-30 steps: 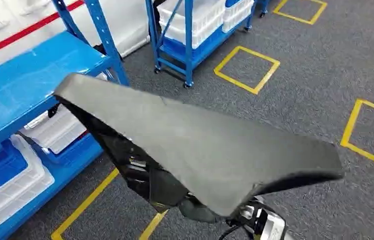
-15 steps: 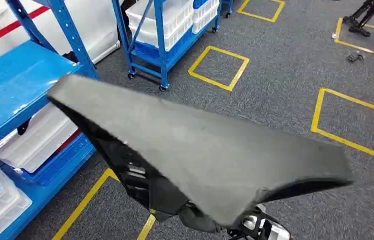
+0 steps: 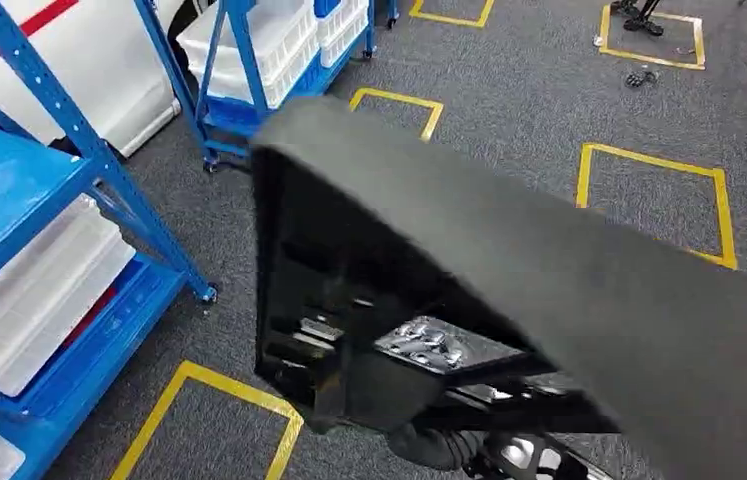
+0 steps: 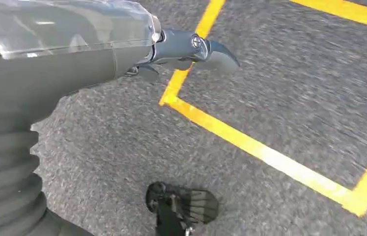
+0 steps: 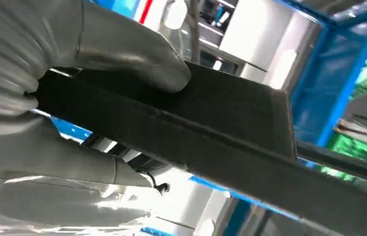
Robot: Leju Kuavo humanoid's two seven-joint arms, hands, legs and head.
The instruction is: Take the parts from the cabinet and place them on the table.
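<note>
We carry a large dark grey part [image 3: 509, 270], a long flat panel with a black underside, low in front of us; it spans the head view from centre to the near right corner. Half a second ago the blue shelving rack [image 3: 59, 210] filled more of the left side and the wheeled blue cart [image 3: 249, 70] stood higher in the picture. Now the whole scene has slid leftward, so our camera has turned right, away from the rack. The panel also shows more of its dark underside than before. We judge that we are mid-turn, carrying the part from the cabinet toward the table, which no picture shows yet.

The right wrist view shows what the head view hides: our right hand [image 5: 73, 93] grips the panel's edge, with the thick grey thumb [image 5: 137, 56] pressed on the upper face and the fingers wrapped below.

The left wrist view looks down at grey carpet with a yellow floor marking [image 4: 265, 152]. Our left hand [image 4: 137, 49] hangs there holding nothing, one dark fingertip [image 4: 218, 54] extended; we cannot tell how the other fingers lie.
</note>
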